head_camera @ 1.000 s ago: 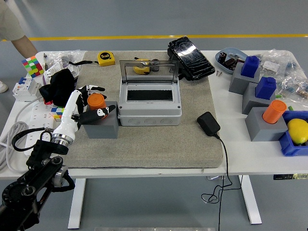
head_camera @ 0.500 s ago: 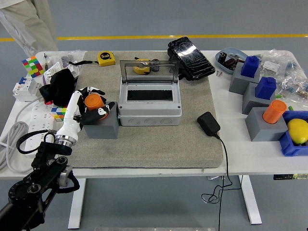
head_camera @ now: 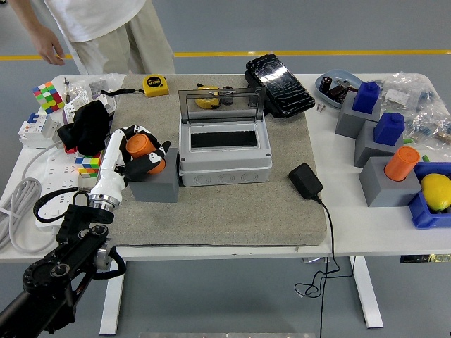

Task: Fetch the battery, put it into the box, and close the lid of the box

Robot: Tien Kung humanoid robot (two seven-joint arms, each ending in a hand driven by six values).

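Note:
The battery is an orange cylinder (head_camera: 140, 146) at the top of a grey block (head_camera: 156, 185) on the left of the grey mat. My left hand (head_camera: 143, 153) has its white-and-black fingers curled around the cylinder, gripping it just above the block. The grey box (head_camera: 224, 158) stands right of the block, touching it. Its clear lid (head_camera: 222, 103) is raised upright at the back and the dark inside shows. My right hand is out of view.
A person stands at the far left, one hand (head_camera: 51, 49) hanging free above the table. A yellow tape measure (head_camera: 156, 85), a black pack (head_camera: 280, 83) and a black adapter (head_camera: 305, 180) lie on the mat (head_camera: 232, 211). Grey blocks with blue and orange pieces (head_camera: 386, 155) stand at the right.
My left hand has closed its fingers around the orange cylinder and shifted slightly right. The person has walked further in along the far left of the table.

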